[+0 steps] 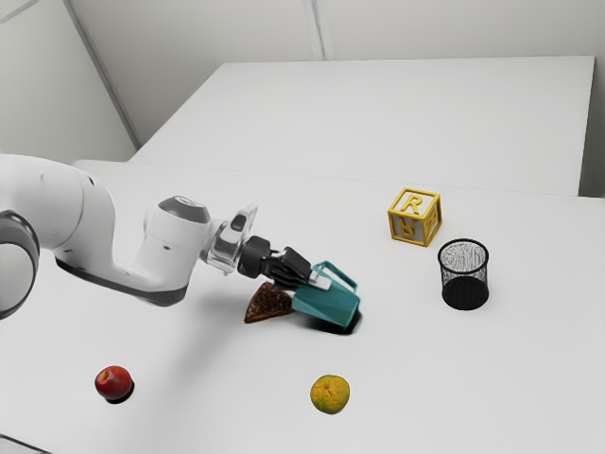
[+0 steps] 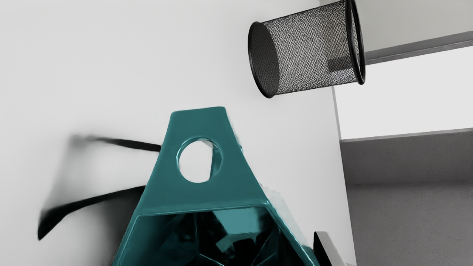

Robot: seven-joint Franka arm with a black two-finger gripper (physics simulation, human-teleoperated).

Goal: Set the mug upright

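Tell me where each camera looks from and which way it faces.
Exterior view: sits beside the arm, above table height, looking down at a slant over the white table; the arm comes in from the exterior view's left, with the gripper at the teal mug.
Wrist view: rides on the arm's hand, looking past the mug's open mouth across the table toward the black mesh cup; a sliver of the gripper shows by the mug's side.
Shared: mug, mesh cup, table and part of the gripper.
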